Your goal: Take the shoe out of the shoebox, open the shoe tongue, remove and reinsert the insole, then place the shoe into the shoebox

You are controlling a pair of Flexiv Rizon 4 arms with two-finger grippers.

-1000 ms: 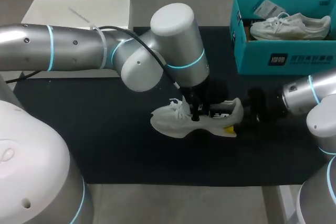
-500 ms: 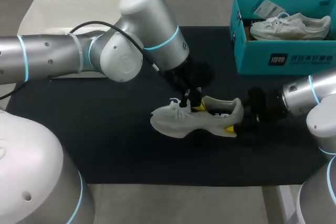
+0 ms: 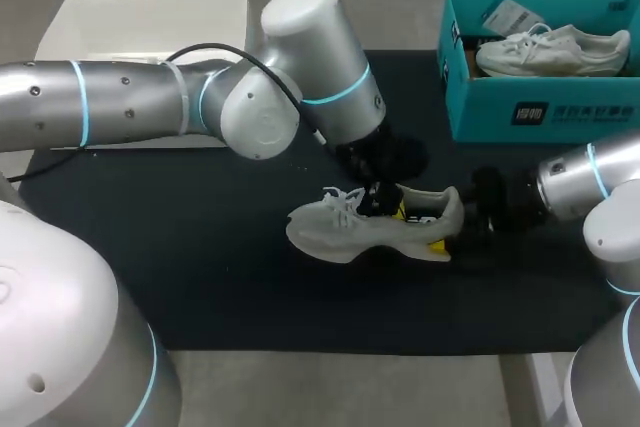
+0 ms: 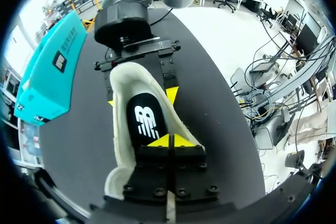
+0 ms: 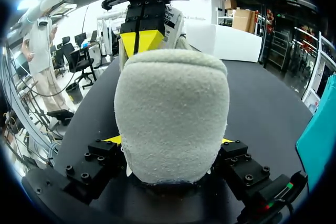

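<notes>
Pale grey knit sneaker (image 3: 345,230) lies mid black mat (image 3: 150,247), bare mat around; my right gripper (image 5: 169,141) clamps its heel, left gripper (image 4: 168,141) tips pressed together inside.

A pale grey shoe (image 3: 340,230) lies on its sole in the middle of a black mat (image 3: 200,267) that covers the desk (image 3: 350,387), with its toe to the left and its heel to the right. The left arm (image 3: 130,97) comes in from the left, and its tool (image 3: 385,199) points down into the shoe's opening, just behind the laces. The right arm (image 3: 590,182) enters from the right, low over the mat. Its tool (image 3: 455,230) is at the heel, with a yellow tip showing on the heel's near side. At the far right stands an open teal shoebox (image 3: 560,107) holding a second white shoe (image 3: 550,50). A white box (image 3: 150,22) sits at the far left.
</notes>
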